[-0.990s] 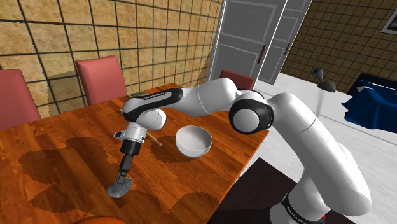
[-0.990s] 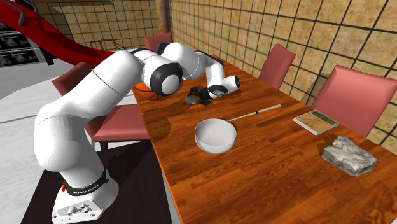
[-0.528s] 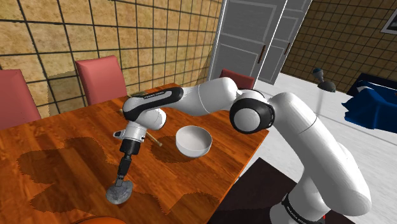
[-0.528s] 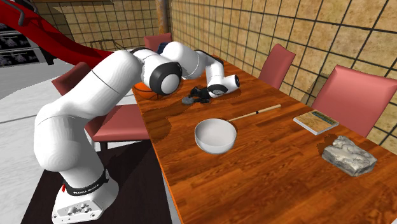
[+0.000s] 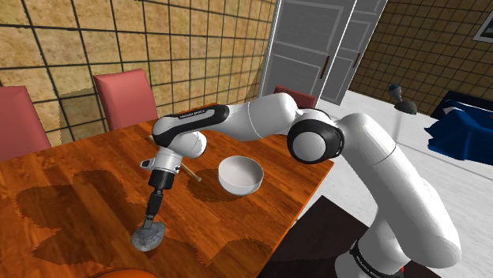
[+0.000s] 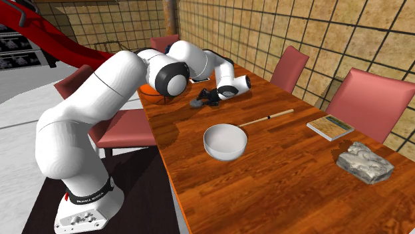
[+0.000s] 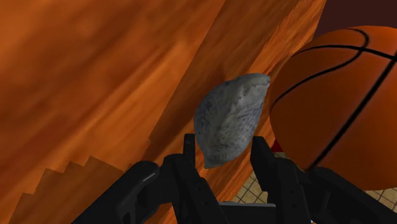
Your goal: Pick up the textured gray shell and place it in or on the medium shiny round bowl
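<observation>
Gripper [image 7: 222, 158] closed on the shell [image 7: 229, 118]: both black fingers [image 7: 190, 156] press the shell's narrow near end, and its broad mottled grey body sticks out past the tips. In the shoulder view the gripper [image 5: 149, 220] points straight down with the shell [image 5: 148, 236] hanging at the fingertips just over the table [image 5: 71, 170]. Cannot tell whether its underside touches the wood.

Position: the shell [image 6: 197, 102] is near the table's [image 6: 279, 189] long edge on the stand's side, towards the end where the basketball [image 6: 151, 97] sits. The bowl [image 5: 238, 186] is white, upright and empty by the same edge at mid-length, well apart from the shell.

Counts:
- One shell, one bowl [image 6: 223, 155], one basketball.
- One thin wooden stick [image 6: 267, 119], one book [image 6: 330, 126] and one pale stone [image 6: 363, 163].
- Four red chairs in the second exterior view, three in the shoulder view.

View differences:
- The wrist view gives the finger contact and shows the basketball [image 7: 337, 95] close beside the shell.
- The shoulder view catches the basketball [image 5: 118, 273] as an orange sliver at its lower margin, and the stick [image 5: 192, 174] behind the wrist.
- The second exterior view adds the book and stone near the wall-side edge, but the gripper [image 6: 203, 100] there is too small to read.
</observation>
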{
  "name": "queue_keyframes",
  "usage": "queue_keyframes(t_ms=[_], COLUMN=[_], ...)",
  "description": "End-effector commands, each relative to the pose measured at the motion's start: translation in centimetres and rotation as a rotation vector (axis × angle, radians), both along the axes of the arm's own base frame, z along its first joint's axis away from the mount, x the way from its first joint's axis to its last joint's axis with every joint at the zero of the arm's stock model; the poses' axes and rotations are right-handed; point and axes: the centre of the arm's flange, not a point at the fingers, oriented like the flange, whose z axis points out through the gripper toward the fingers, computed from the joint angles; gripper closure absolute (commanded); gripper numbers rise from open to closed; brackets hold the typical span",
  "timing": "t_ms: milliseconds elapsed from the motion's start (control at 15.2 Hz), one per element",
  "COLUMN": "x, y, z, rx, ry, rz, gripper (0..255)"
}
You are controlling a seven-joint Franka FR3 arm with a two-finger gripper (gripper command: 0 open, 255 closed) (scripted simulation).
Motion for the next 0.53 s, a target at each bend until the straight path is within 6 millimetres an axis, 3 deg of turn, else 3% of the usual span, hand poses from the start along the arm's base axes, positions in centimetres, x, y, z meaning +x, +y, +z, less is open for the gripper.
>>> queue_keyframes(t_ms=[0,462], x=[0.0,0.0], y=[0.0,0.0], z=[1.2,4.9], rx=[0.0,0.0], ry=[0.0,0.0], rz=[0.0,0.0], gripper=[255,255])
